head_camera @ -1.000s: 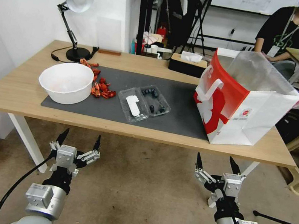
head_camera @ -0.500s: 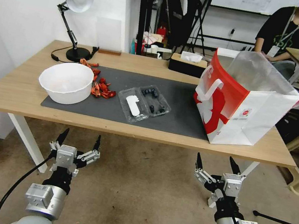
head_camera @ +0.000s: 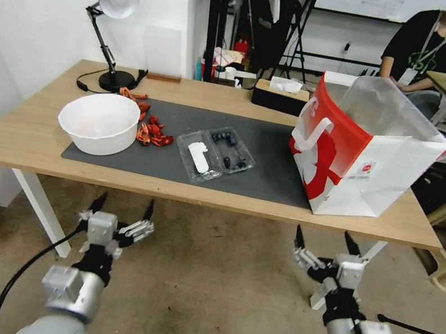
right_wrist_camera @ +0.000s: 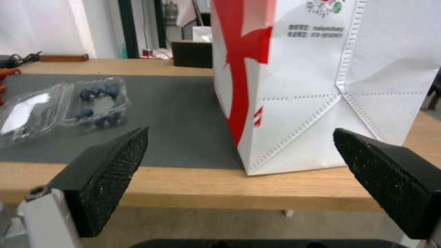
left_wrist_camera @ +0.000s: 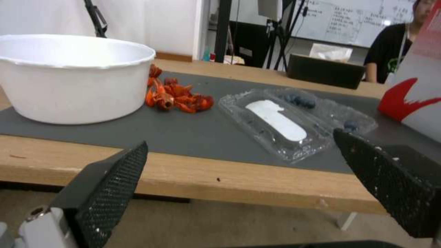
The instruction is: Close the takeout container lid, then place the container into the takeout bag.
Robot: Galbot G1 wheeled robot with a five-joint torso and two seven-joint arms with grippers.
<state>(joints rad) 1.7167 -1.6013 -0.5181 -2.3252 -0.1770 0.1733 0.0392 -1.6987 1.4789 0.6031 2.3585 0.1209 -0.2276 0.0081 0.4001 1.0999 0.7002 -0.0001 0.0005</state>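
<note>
— Container status?
— The clear clamshell container [head_camera: 232, 148] lies open on the dark mat [head_camera: 267, 174], its labelled lid [head_camera: 200, 157] flat beside it; my left wrist view shows ribbed plastic.
— Grippers?
— My left gripper [head_camera: 122, 206] and right gripper [head_camera: 325, 239] are spread wide, below the table edge; the paper takeout bag [head_camera: 361, 156] stands right

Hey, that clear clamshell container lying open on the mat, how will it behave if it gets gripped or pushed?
The container looks thin and clear, so it probably flexes under a squeeze. It seems light and may slide across the mat. Its lid lies open, likely flapping when lifted.
</note>
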